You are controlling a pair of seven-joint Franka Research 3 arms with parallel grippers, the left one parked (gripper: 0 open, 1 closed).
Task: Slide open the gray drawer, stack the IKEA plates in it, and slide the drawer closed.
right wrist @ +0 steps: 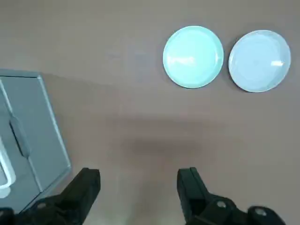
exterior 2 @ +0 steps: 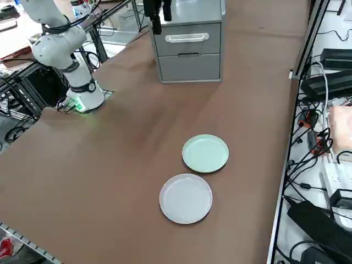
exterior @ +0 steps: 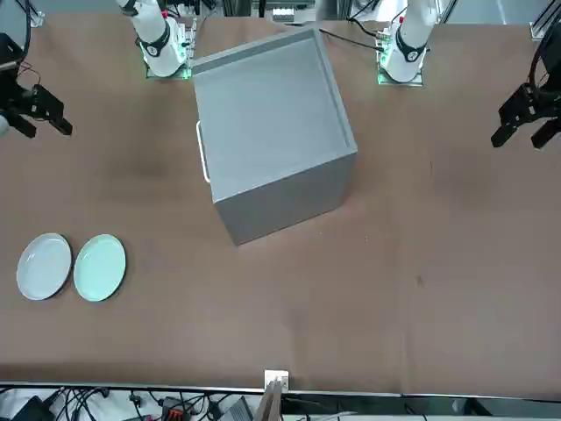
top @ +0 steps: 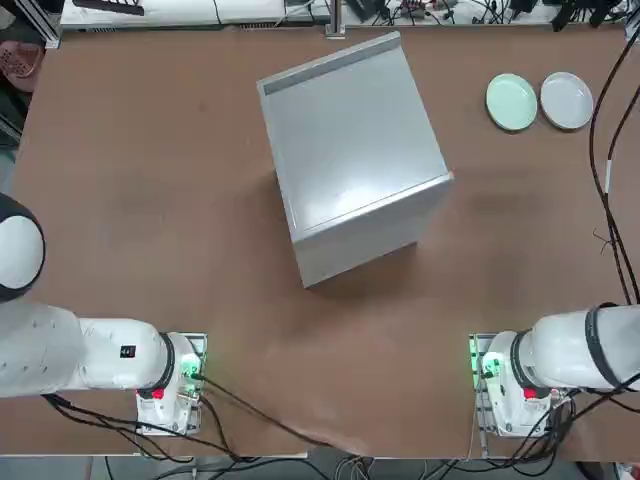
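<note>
Surface: brown tabletop (top: 150, 200) | right gripper (right wrist: 138, 187): black fingers spread wide, empty, above bare table | large gray box cabinet (top: 350, 155): beside one finger, gray drawer (exterior 2: 187, 37) shut | pale mint round plate (right wrist: 193, 56), white round plate (right wrist: 259, 60): side by side, well beyond fingertips.

From overhead I lose my right end effector (right wrist: 138, 183) entirely; the side view crops the gray drawer's (exterior 2: 188, 37) cabinet top.

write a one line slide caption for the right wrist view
Open right gripper hovering above the table, gray drawer shut, mint plate and white plate side by side.
</note>
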